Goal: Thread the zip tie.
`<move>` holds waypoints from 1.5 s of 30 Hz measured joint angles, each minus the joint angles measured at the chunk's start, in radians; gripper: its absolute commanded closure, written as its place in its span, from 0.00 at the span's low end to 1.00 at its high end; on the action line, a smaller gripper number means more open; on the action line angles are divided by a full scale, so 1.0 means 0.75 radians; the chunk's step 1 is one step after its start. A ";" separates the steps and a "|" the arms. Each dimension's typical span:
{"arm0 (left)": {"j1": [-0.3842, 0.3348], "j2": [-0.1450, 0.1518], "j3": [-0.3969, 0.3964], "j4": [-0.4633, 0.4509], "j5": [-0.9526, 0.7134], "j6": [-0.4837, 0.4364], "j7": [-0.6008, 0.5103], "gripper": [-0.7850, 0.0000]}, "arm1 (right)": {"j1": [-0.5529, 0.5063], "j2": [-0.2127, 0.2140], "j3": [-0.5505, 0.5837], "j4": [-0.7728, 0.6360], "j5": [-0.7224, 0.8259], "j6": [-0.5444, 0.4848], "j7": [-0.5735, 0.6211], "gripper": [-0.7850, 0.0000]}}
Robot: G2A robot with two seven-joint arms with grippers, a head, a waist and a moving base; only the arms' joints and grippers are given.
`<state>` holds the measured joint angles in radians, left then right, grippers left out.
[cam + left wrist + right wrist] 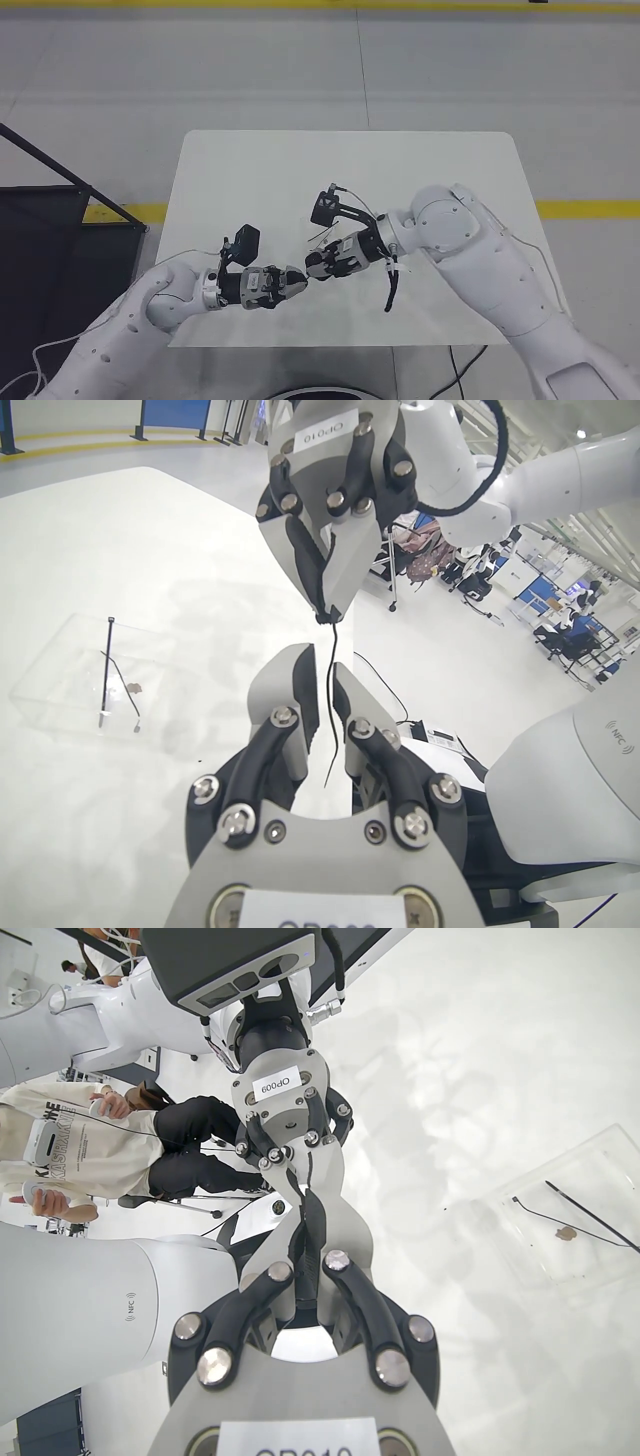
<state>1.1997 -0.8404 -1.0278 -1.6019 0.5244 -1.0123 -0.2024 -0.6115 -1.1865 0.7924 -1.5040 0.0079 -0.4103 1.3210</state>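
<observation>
A thin black zip tie (332, 660) hangs in the air above the white table (430, 180). My right gripper (327, 614) is shut on its head end, fingertips pinched together. The strap runs from there down between the fingers of my left gripper (326, 672), which stands slightly open, with a gap on either side of the strap. The strap's free tail (326, 780) ends near the left gripper's palm. In the top view the left gripper (300, 277) and the right gripper (316, 267) meet tip to tip near the table's front. In the right wrist view the right gripper (305, 1208) faces the left gripper (299, 1185).
A clear shallow tray (60, 700) lies on the table beside the grippers, holding two spare black zip ties (106, 670) and a small brown scrap. The same tray (600, 1273) appears in the right wrist view. The table's front edge (300, 345) is close behind the grippers.
</observation>
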 measured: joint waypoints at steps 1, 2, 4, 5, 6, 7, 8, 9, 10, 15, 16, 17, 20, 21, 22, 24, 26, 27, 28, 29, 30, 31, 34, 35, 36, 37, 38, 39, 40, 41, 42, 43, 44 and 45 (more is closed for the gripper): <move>-0.004 0.004 0.007 0.001 0.008 0.000 0.014 1.00 | 0.001 0.000 -0.001 0.001 0.001 0.001 0.000 1.00; -0.007 0.007 0.014 0.003 0.014 0.000 0.026 1.00 | 0.003 0.000 -0.003 0.001 0.001 0.002 0.001 1.00; -0.015 0.016 0.030 0.007 0.031 0.000 0.058 1.00 | 0.005 0.000 -0.006 0.002 0.000 0.003 0.001 1.00; -0.018 0.020 0.036 0.009 0.039 0.000 0.072 1.00 | 0.006 0.000 -0.007 0.003 0.000 0.005 0.001 1.00; -0.023 0.025 0.044 0.014 0.048 0.000 0.089 1.00 | 0.008 -0.001 -0.010 0.004 0.000 0.006 0.002 0.97; -0.025 0.028 0.048 0.019 0.055 0.000 0.104 1.00 | 0.009 -0.001 -0.011 0.005 -0.001 0.009 0.001 0.54; -0.028 0.031 0.051 0.025 0.061 0.000 0.119 1.00 | 0.010 -0.001 -0.011 0.006 -0.001 0.013 -0.003 0.00; -0.030 0.035 0.053 0.035 0.068 0.000 0.144 1.00 | 0.010 -0.001 -0.009 0.007 -0.004 0.018 -0.013 0.00; -0.032 0.037 0.054 0.042 0.073 0.000 0.164 1.00 | 0.009 0.000 -0.007 0.006 -0.010 0.019 -0.023 0.00; -0.035 0.043 0.042 0.089 0.091 0.000 0.286 1.00 | -0.033 0.019 0.049 -0.011 -0.033 -0.018 -0.080 0.00; -0.034 0.043 0.039 0.098 0.090 0.000 0.307 1.00 | -0.049 0.025 0.067 -0.021 -0.042 -0.029 -0.096 0.00; -0.032 0.042 0.037 0.105 0.085 0.000 0.329 1.00 | -0.068 0.032 0.087 -0.034 -0.053 -0.043 -0.115 0.00; -0.029 0.038 0.031 0.123 0.047 0.000 0.404 1.00 | -0.167 0.061 0.173 -0.109 -0.107 -0.106 -0.200 0.00; -0.028 0.037 0.029 0.129 0.032 0.000 0.425 1.00 | -0.202 0.069 0.198 -0.134 -0.125 -0.127 -0.229 0.00; -0.026 0.035 0.029 0.136 0.012 0.000 0.446 1.00 | -0.239 0.078 0.221 -0.161 -0.144 -0.150 -0.257 0.00; -0.022 0.029 0.026 0.166 -0.060 0.002 0.484 1.00 | -0.324 0.094 0.260 -0.223 -0.195 -0.198 -0.292 0.00; -0.024 0.027 0.024 0.174 -0.096 0.001 0.490 1.00 | -0.349 0.098 0.267 -0.238 -0.210 -0.206 -0.292 0.00; -0.024 0.027 0.024 0.173 -0.096 0.000 0.489 1.00 | -0.345 0.098 0.266 -0.236 -0.209 -0.206 -0.291 0.00; -0.024 0.027 0.024 0.173 -0.093 0.000 0.489 1.00 | -0.342 0.098 0.266 -0.235 -0.207 -0.205 -0.290 0.00; -0.024 0.027 0.024 0.172 -0.091 0.000 0.488 1.00 | -0.341 0.097 0.265 -0.234 -0.206 -0.204 -0.290 0.00; -0.024 0.027 0.024 0.172 -0.090 0.000 0.488 1.00 | -0.340 0.097 0.265 -0.234 -0.206 -0.204 -0.290 0.00; -0.024 0.027 0.024 0.172 -0.090 0.000 0.488 1.00 | -0.340 0.097 0.265 -0.234 -0.206 -0.204 -0.290 0.00; -0.024 0.027 0.024 0.172 -0.090 0.000 0.488 1.00 | -0.341 0.097 0.265 -0.234 -0.206 -0.204 -0.290 0.00; -0.024 0.026 0.024 0.170 -0.091 0.002 0.487 1.00 | -0.341 0.097 0.265 -0.234 -0.206 -0.204 -0.290 0.00; -0.019 0.024 0.027 0.159 -0.095 0.016 0.482 1.00 | -0.341 0.097 0.265 -0.234 -0.206 -0.204 -0.290 0.00; -0.015 0.021 0.029 0.149 -0.102 0.033 0.477 1.00 | -0.345 0.097 0.263 -0.234 -0.212 -0.198 -0.296 0.00; -0.011 0.018 0.032 0.142 -0.112 0.050 0.471 1.00 | -0.353 0.097 0.256 -0.237 -0.233 -0.182 -0.312 0.00; -0.008 0.014 0.037 0.136 -0.131 0.068 0.462 1.00 | -0.366 0.094 0.241 -0.244 -0.275 -0.155 -0.344 0.00; -0.007 0.010 0.041 0.134 -0.150 0.074 0.457 1.00 | -0.376 0.092 0.227 -0.247 -0.299 -0.145 -0.374 0.00; -0.008 0.006 0.046 0.135 -0.179 0.078 0.451 1.00 | -0.392 0.088 0.211 -0.242 -0.310 -0.154 -0.420 0.00; -0.012 0.002 0.048 0.138 -0.198 0.080 0.445 1.00 | -0.404 0.085 0.201 -0.230 -0.308 -0.176 -0.457 0.00; -0.016 -0.002 0.050 0.141 -0.215 0.084 0.442 1.00 | -0.417 0.083 0.194 -0.215 -0.307 -0.202 -0.493 0.00; -0.022 -0.007 0.054 0.145 -0.241 0.085 0.439 1.00 | -0.433 0.081 0.187 -0.190 -0.309 -0.236 -0.544 0.00; -0.026 -0.011 0.057 0.148 -0.261 0.085 0.438 1.00 | -0.446 0.079 0.182 -0.173 -0.313 -0.261 -0.582 0.00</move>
<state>1.1802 -0.8490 -0.9850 -1.4912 0.3289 -0.9488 0.1259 -0.9459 -1.1272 0.9293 -1.6339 -0.2267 -0.6059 0.8845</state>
